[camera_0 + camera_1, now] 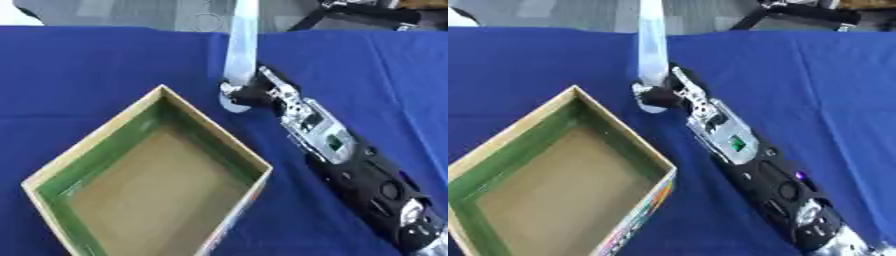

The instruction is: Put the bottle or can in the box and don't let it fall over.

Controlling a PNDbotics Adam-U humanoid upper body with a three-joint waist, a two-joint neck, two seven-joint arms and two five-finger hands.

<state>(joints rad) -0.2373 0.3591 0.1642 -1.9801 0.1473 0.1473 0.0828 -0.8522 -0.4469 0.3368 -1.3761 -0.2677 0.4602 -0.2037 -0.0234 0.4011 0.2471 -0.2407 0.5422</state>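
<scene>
The bottle (pixel 241 47) stood upright on the blue-covered surface (pixel 96 65), just beyond the far corner of the box (pixel 52 167) and outside it. It was a tall, slender thing, pale blue and faintly see-through, with its top running out of view. The right robot hand (pixel 248 95) was at its base, dark fingers open at the lower end where a whitish rim showed; I took it to be not yet clamped on the bottle, though the fingertips themselves were hard to make out against the dark palm.

So the task looked barely begun to my eye: the bottle was not yet gripped or in the box, and the lift, the carry over the near wall and the upright set-down were all left to do. Being tall and narrow, it seemed likely to tip if set down askew.

The box sat open and turned like a diamond, cardboard with tan edges, green inner walls and a plain brown floor, nothing in it. Bright printing showed on its outer side (pixel 636 220). The arm (pixel 350 165) behind the robot hand was black with silver joints and an exposed green board. The cloth lay smooth with faint creases. The left robot hand was nowhere in sight.
</scene>
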